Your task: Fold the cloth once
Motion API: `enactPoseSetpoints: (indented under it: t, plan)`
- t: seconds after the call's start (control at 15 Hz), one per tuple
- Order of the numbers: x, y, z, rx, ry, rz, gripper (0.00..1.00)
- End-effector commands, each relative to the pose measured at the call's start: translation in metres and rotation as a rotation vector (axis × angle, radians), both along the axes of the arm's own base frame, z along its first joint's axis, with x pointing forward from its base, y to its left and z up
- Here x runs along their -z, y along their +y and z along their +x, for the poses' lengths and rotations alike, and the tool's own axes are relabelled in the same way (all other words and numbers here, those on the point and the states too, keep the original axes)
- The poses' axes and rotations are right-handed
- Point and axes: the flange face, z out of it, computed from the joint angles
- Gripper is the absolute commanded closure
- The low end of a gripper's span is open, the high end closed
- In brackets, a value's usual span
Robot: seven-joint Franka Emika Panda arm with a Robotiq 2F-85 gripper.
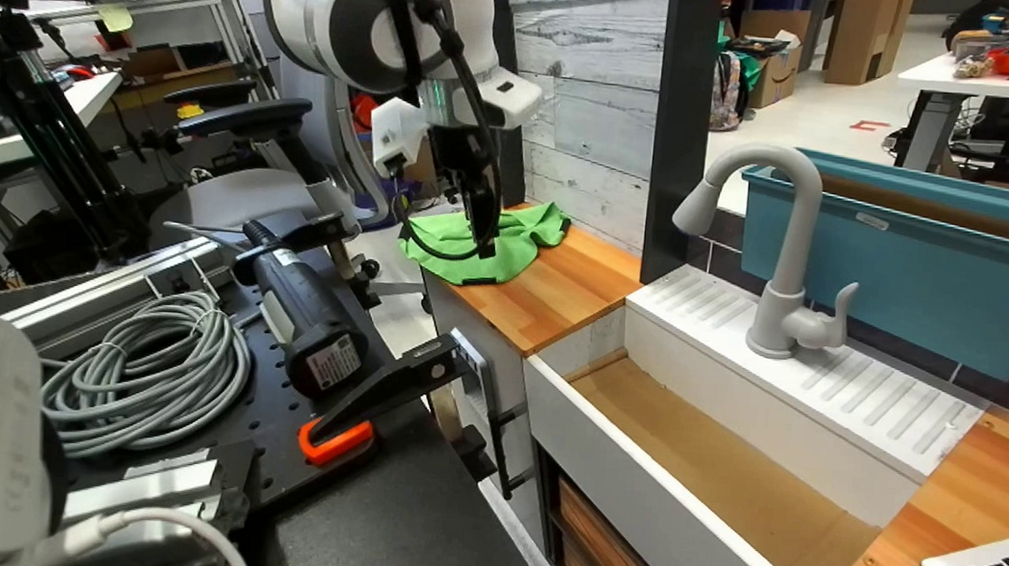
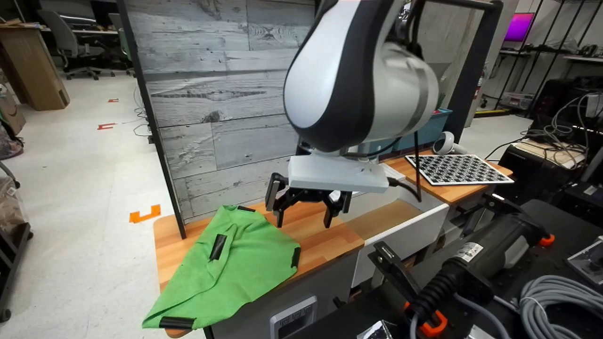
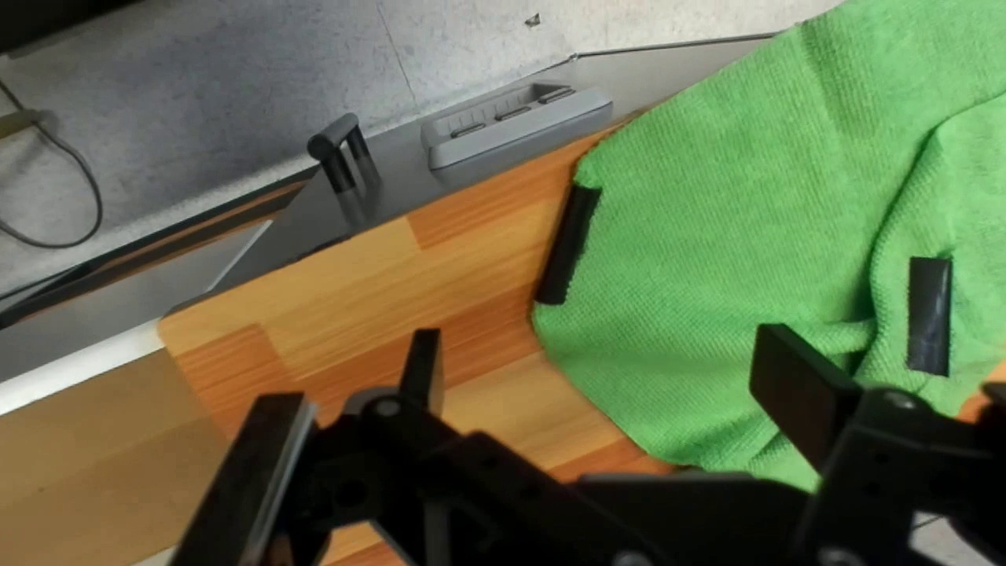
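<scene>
- While the claw [image 2: 304, 223] hangs above the table [image 2: 325, 240], its two fingers [image 2: 280, 216] stand wide apart with nothing gripped between them.
- The green cloth [image 2: 259, 263] lies rumpled near one end of the wooden table, part of it reaching past the edge.
- Four black strips [image 2: 217, 247] show on the cloth in an exterior view; three are at its border, and one lies farther in, beside a raised crease.
- In the wrist view, one finger shows in front of the cloth, the other in front of the wood.
- The arm [image 2: 334, 80] reaches down from the top in both exterior views, beside a grey plank wall [image 2: 226, 94].
- Next to the cloth's stretch of table is a sink [image 1: 633, 483] with a grey faucet [image 1: 795, 250] and, behind that, a blue-green tub [image 1: 914, 267].
- Across the sink from the cloth lies a black-and-white patterned board [image 2: 459, 170].
- On a dark bench [image 1: 391, 515], a power tool [image 1: 315, 323] lies beside coiled grey cable [image 1: 151, 383].
</scene>
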Motion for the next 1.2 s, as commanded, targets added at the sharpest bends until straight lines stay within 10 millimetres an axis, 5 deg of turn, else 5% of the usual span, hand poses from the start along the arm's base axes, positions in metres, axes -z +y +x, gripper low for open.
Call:
enactPoseSetpoints:
  t: [0.0,0.4,1.13]
  plan:
    - [0.037,0.016,0.018,-0.001,0.003,0.006,0.0]
    - [0.066,0.021,0.027,0.028,0.033,-0.002,0.0]
    - [0.064,0.015,0.019,0.023,0.018,-0.002,0.0]
